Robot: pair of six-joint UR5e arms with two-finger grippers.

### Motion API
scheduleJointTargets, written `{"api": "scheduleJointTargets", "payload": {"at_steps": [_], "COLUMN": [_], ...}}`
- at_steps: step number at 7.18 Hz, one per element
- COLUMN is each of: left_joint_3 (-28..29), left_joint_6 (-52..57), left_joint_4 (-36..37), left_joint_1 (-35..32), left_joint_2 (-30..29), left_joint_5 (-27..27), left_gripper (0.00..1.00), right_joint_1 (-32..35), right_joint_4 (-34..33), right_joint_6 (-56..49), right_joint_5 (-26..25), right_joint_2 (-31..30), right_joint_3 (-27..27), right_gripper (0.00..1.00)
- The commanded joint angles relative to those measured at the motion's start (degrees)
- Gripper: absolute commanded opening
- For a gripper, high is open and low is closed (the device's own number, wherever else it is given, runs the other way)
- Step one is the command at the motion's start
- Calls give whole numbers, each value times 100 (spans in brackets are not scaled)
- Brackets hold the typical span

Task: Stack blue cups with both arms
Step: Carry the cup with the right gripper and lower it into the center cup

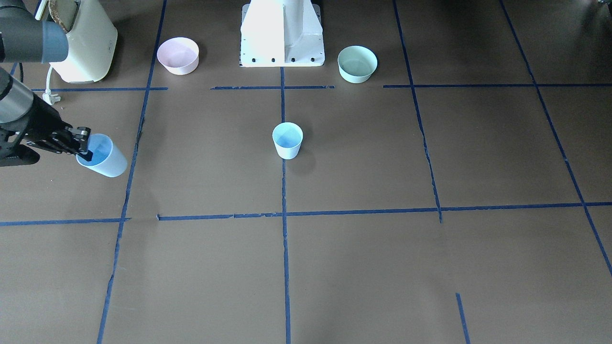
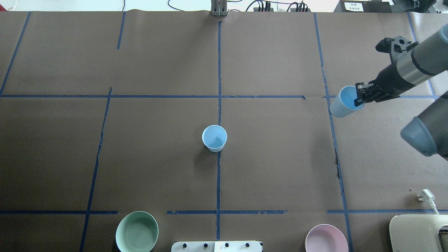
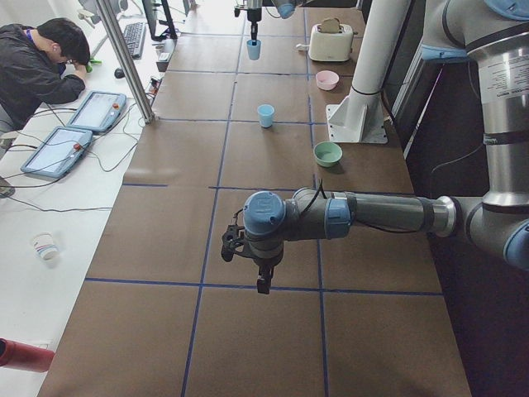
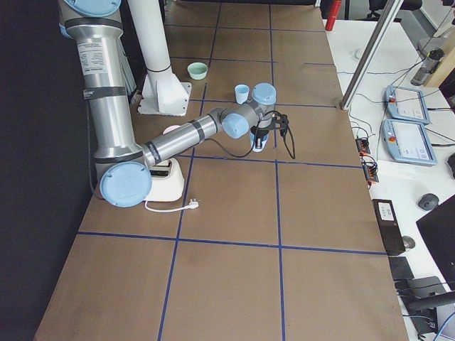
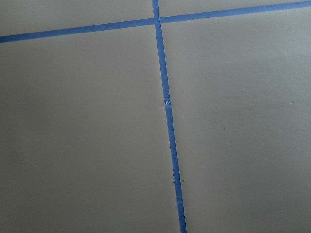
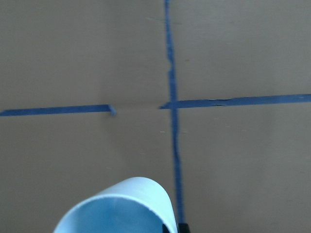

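Blue cup, first [image 2: 214, 138]: upright at the centre of the worktop [image 2: 280, 168], on the tape line. 
Blue cup, second [image 2: 340, 104]: toward 3 o'clock of the first in the overhead view, near rim wall pinched by the right tool [image 2: 360, 97]. 
Left tool [image 3: 263, 285]: above bare worktop; finger spread cannot be told. 
Mint bowl [image 2: 137, 231]: 7 o'clock. 
Pink bowl [image 2: 326, 239]: 5 o'clock.

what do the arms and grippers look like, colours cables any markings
Both the right arm and left arm are silver-grey tubes with rounded light blue joint caps and a small printed label on the upright link. Black cable loops by each wrist. The right gripper and left gripper are black.
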Motion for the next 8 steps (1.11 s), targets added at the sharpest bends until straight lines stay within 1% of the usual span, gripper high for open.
{"api": "scheduleJointTargets", "payload": {"at_steps": [1, 2, 3, 4, 5, 7, 8], "left_joint_3": [16, -18, -19, -19, -27, -19, -19], "left_joint_6": [0, -8, -8, -8, -121, -140, -140], "left_joint_4": [0, 0, 0, 0, 0, 0, 0], "left_joint_1": [0, 0, 0, 9, 0, 9, 9], "left_joint_2": [2, 2, 2, -7, -7, -16, -16], "left_joint_5": [-2, -2, -2, -2, -11, -11, -11], "left_gripper": [100, 100, 100, 100, 100, 100, 100], "right_joint_1": [-876, -1351, -1765, -2152, -2434, -2804, -2823], "right_joint_4": [-813, -1252, -1535, -1564, -1573, -1564, -1564], "right_joint_6": [1564, 2110, 2473, 2963, 3229, 3399, 3399], "right_joint_5": [-497, -918, -1366, -1710, -1992, -2476, -2487], "right_joint_2": [1380, 2004, 2454, 2702, 2887, 3195, 3197], "right_joint_3": [56, 21, -22, -66, -145, -609, -681], "right_gripper": [0, 0, 0, 0, 0, 0, 0]}}
